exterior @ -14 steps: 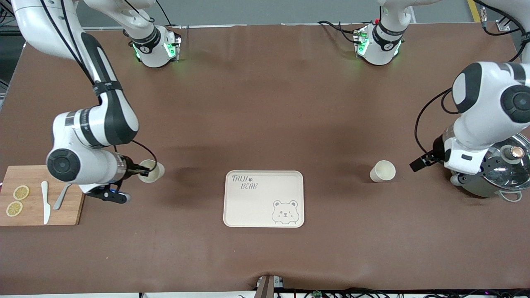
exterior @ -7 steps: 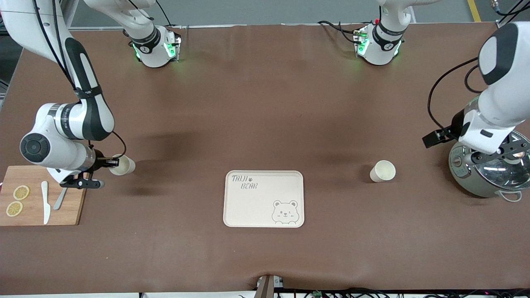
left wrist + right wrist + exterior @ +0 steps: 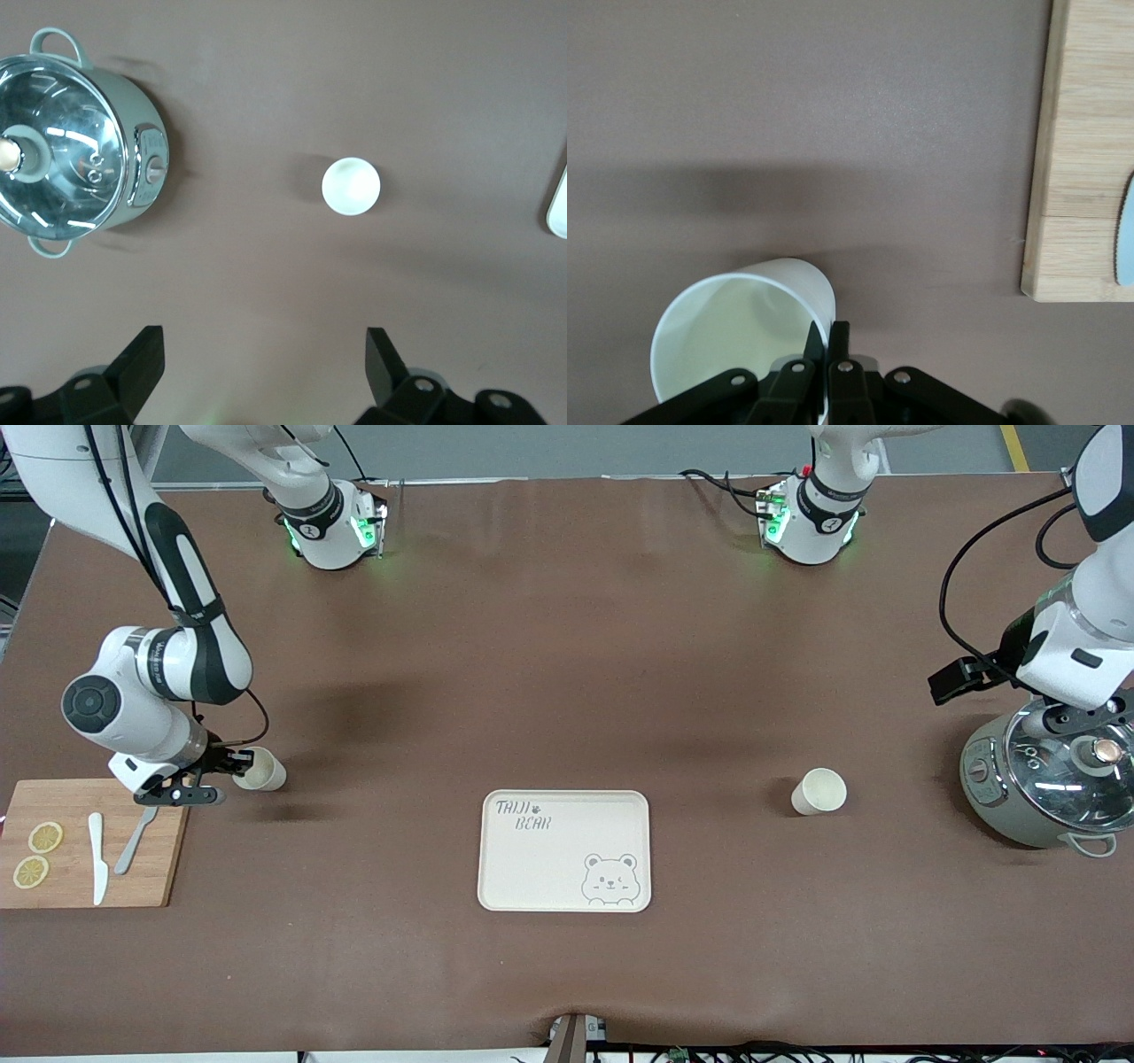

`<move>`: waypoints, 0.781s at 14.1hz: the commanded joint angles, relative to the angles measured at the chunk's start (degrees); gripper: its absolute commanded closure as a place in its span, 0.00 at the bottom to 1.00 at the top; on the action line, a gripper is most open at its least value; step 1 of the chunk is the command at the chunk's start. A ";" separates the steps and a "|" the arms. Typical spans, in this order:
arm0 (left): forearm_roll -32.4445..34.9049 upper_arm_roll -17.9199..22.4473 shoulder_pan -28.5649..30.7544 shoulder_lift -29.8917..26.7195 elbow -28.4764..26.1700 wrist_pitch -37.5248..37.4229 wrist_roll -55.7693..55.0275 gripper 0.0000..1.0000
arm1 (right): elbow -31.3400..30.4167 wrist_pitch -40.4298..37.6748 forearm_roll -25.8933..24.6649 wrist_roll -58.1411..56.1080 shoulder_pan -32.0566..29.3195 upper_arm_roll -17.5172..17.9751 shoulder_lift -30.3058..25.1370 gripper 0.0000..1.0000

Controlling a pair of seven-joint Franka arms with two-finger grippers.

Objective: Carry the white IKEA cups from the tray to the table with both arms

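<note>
A brown matte tabletop (image 3: pixel 567 691) spreads under both arms, whose bases stand along its edge farthest from the front camera.

The right pincer (image 3: pixel 232 766) is clamped on the rim of a small cream-white handleless cup (image 3: pixel 260 769), one finger inside the wall and one outside, as the right wrist view shows (image 3: pixel 829 341) on that cup (image 3: pixel 735 328). The cup tilts and hangs low over the tabletop just beside a rectangular bamboo cutting board (image 3: pixel 89 843) at the right arm's end. On the board lie two lemon slices (image 3: pixel 37 854), a white knife (image 3: pixel 96 857) and a pale utensil (image 3: pixel 133 841).

The left pincer (image 3: pixel 264 367) has its black fingers (image 3: pixel 142 359) spread wide apart and empty; it is up over the tabletop beside a grey-green pot with a glass lid (image 3: pixel 1050 790) at the left arm's end. The second cream-white cup (image 3: pixel 819 791) stands upright on the tabletop between that pot and a cream rectangular tray with a bear drawing (image 3: pixel 564 850), apart from both. The tray lies mid-table, nearer the front camera than either cup.
</note>
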 commanded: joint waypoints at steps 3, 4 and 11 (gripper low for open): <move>0.39 -0.01 0.14 -3.21 1.03 -5.07 4.02 0.00 | -2.26 1.60 1.08 -0.94 -0.46 0.30 -1.67 0.16; 0.39 -0.01 0.14 -3.83 0.85 -5.34 4.20 0.00 | -2.08 1.43 1.08 -0.85 -0.54 0.30 -1.67 0.00; -2.76 -0.01 0.57 -10.15 -2.48 -5.08 4.21 0.00 | 20.20 -24.72 3.10 -0.94 -0.72 1.17 -0.53 0.00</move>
